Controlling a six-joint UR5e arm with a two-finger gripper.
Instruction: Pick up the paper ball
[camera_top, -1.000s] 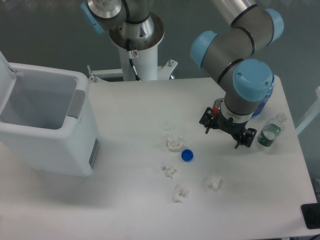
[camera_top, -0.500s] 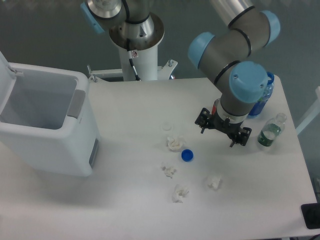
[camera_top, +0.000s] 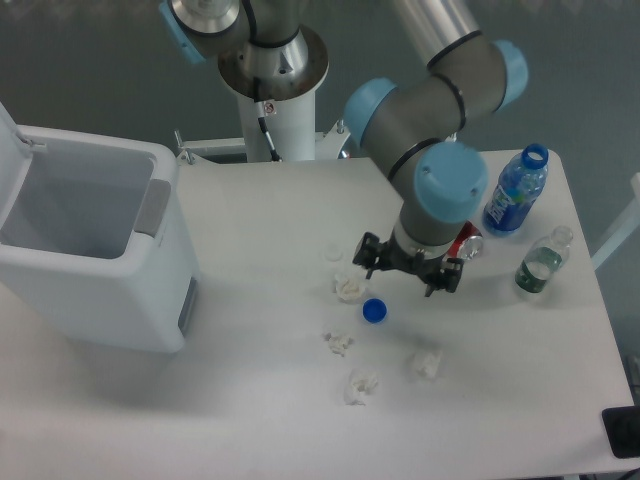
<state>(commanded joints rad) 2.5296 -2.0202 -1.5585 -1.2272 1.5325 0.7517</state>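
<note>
— Looking at the tabletop (camera_top: 260, 215), where is the paper ball (camera_top: 349, 288)?

— Near the middle, lying free on the white surface. A blue cap (camera_top: 374, 311) sits just beside it on its lower right, and a small flat white ring (camera_top: 334, 254) lies just above it.

— And the tool (camera_top: 410, 272)?

— It hangs low over the tabletop, just right of the paper ball and above the blue cap. Its two black fingers (camera_top: 368, 252) are spread wide apart and nothing sits between them. Whether the near finger touches the ball, I cannot tell.

— Anything else white down there?

— Three smaller paper wads: one below the ball (camera_top: 338, 343), one lower still (camera_top: 360, 386), one off to the right (camera_top: 428, 363).

— What stands at the sides?

— A white bin (camera_top: 90, 250) with its lid up, on the left edge. On the right, a blue bottle (camera_top: 514, 192) with a blue cap on and a smaller clear bottle (camera_top: 541, 262) holding green liquid, both upright. Something red and white (camera_top: 467, 243) peeks out behind the arm's wrist, too hidden to name.
</note>
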